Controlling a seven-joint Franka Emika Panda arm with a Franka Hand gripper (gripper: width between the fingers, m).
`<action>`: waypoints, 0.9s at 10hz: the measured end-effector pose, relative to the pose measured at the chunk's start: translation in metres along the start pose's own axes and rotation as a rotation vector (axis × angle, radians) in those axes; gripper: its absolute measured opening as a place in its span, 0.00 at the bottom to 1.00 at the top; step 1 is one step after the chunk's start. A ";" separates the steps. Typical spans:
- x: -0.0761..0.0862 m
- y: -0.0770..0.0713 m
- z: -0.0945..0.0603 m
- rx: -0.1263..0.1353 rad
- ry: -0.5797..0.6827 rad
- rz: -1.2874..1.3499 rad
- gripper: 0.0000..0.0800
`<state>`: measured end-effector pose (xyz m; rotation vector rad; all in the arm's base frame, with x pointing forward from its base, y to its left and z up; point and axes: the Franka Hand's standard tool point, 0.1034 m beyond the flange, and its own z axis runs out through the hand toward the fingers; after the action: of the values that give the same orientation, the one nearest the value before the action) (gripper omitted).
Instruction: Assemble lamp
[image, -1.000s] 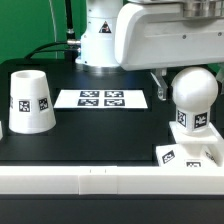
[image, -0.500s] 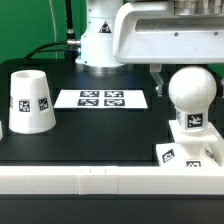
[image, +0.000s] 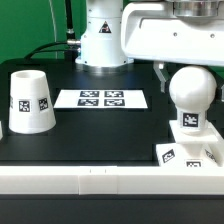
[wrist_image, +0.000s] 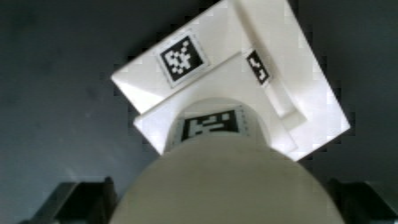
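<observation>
The gripper is around the bulb, upright on the base near the table's edge; a sideways brush could topple it.

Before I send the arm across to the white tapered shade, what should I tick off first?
1. White round-topped bulb standing upright on the flat square white base: ok.
2. Gripper open, one finger on each side of the bulb: one on each side, but cannot tell whether it has let go.
3. Fingers free of the bulb's surface: cannot tell.
4. White tapered shade upright, wide end down, standing alone at the exterior view's left: ok.
5. Only the flat marker board lies between bulb and shade: ok.
</observation>
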<state>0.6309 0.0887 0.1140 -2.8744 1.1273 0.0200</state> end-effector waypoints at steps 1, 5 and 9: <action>-0.002 0.000 0.001 0.005 -0.014 0.129 0.72; -0.008 -0.003 0.004 0.023 -0.067 0.477 0.72; -0.007 -0.006 0.003 0.054 -0.135 0.832 0.72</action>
<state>0.6297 0.0981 0.1112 -2.1067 2.1278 0.2055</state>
